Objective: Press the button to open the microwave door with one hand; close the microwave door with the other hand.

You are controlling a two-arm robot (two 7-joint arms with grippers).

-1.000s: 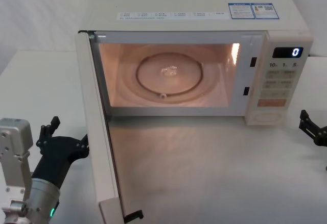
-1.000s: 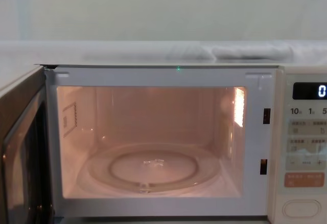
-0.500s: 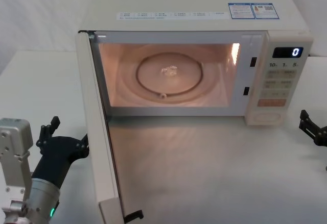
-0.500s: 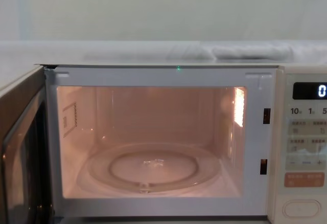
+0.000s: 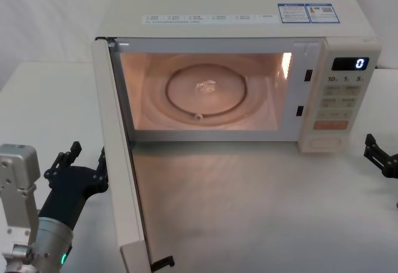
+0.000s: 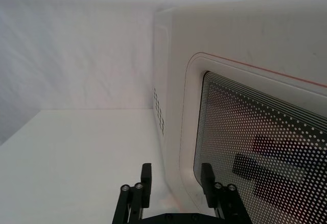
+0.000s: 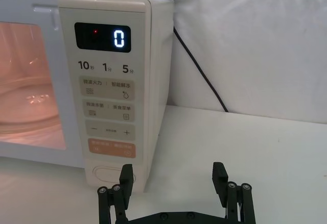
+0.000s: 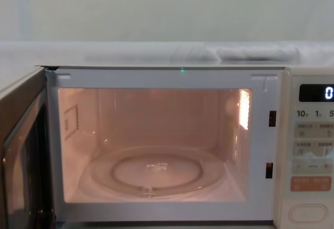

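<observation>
We see the microwave door [image 5: 118,161] swung fully open, standing out from the oven's left edge toward us, its inner face to the lit cavity [image 5: 202,92] with the glass turntable [image 5: 205,89] inside. Left gripper [image 5: 79,160] sits just outside the door's outer face, low at our left; its fingers [image 6: 146,177] are only partly open, nothing between them. In the left wrist view one finger is just beside the door's cream frame, near the corner of the mesh window [image 6: 260,147]; we cannot tell whether it touches. The other finger is clear of the door, over the white bench [image 5: 261,211].

Right gripper [image 7: 172,179] is at our right, near the oven's front right corner, fingers [image 7: 219,177] wide and holding nothing. The button [image 7: 107,174] is at the bottom of the control panel [image 5: 341,102], just ahead of the right fingers and slightly to their left, apart from them. The orange key [image 7: 111,147] sits right above the button. Display [image 7: 102,38] reads 0. A black cable [image 7: 199,71] runs down the white backdrop behind the oven, beyond the right fingers.
</observation>
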